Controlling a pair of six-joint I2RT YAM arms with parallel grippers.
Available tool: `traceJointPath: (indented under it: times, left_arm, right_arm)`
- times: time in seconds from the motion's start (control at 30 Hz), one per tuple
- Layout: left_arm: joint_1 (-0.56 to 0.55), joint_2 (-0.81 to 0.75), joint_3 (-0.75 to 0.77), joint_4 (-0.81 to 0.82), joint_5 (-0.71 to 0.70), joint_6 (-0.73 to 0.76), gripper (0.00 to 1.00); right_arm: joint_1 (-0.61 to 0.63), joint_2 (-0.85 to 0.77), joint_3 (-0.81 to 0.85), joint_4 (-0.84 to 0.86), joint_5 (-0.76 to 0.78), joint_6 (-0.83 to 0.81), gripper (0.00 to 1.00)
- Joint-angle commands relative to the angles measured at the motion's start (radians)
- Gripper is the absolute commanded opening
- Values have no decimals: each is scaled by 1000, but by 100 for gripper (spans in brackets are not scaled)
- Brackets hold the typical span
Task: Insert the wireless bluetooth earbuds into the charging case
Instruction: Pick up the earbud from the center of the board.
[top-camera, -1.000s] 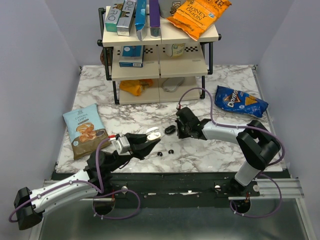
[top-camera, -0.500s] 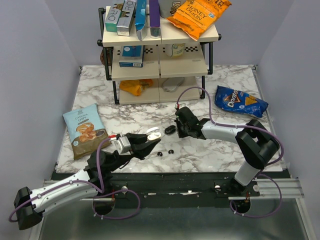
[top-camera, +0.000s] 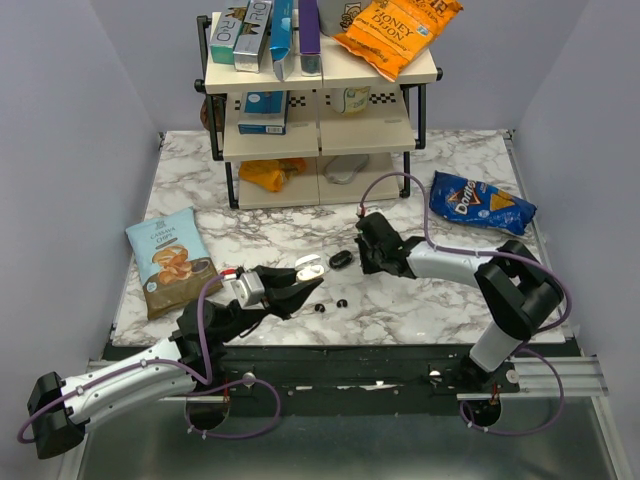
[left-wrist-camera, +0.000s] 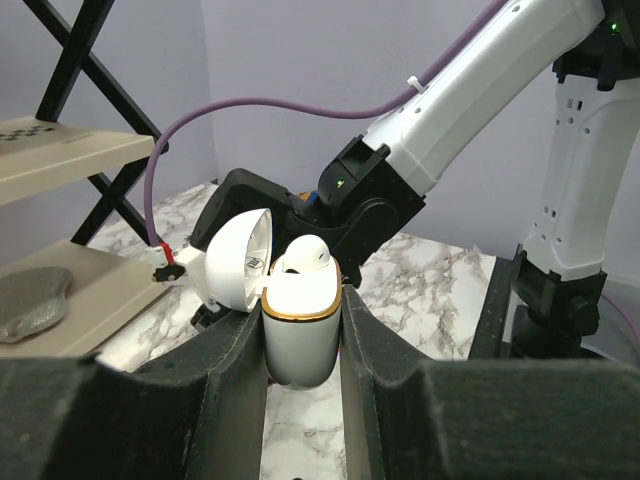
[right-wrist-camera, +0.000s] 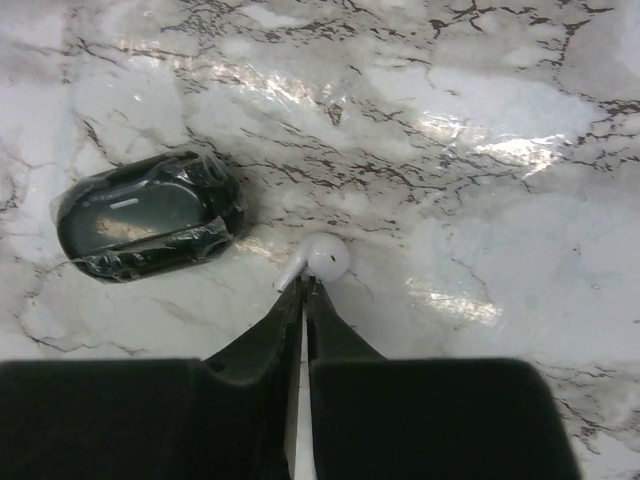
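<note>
Currently my left claw (left-wrist-camera: 302, 318) clamps the open case (left-wrist-camera: 300, 350), one earbud (left-wrist-camera: 303, 258) seated inside. My right claw (right-wrist-camera: 303, 290), nearly together, touches the other earbud (right-wrist-camera: 327, 258) on the surface (right-wrist-camera: 480, 150); whether it grips, I cannot tell.

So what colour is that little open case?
The open charging case is glossy white, gold-rimmed; best in left wrist view.

The marble table (top-camera: 425, 312) holds a shelf rack (top-camera: 300, 146) at the back, a blue Doritos bag (top-camera: 482, 203) on the right and a Cassava chips bag (top-camera: 170, 262) on the left. In the middle lie a wrapped black case (right-wrist-camera: 150, 215), a white earbud (right-wrist-camera: 326, 258) just beside it, and two tiny black bits (top-camera: 320, 307)
</note>
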Motion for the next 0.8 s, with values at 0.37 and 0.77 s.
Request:
traceJointPath:
  times: [0.37,0.77]
  left_arm:
    - [-8,-18,1,5,11,-9,0]
    - [-14,-42,-1,-12,2,-7,0]
  right_arm:
    - [-21,-114,-34,-150,47,184,55]
    - [-74,36,140,-204,34,437,59]
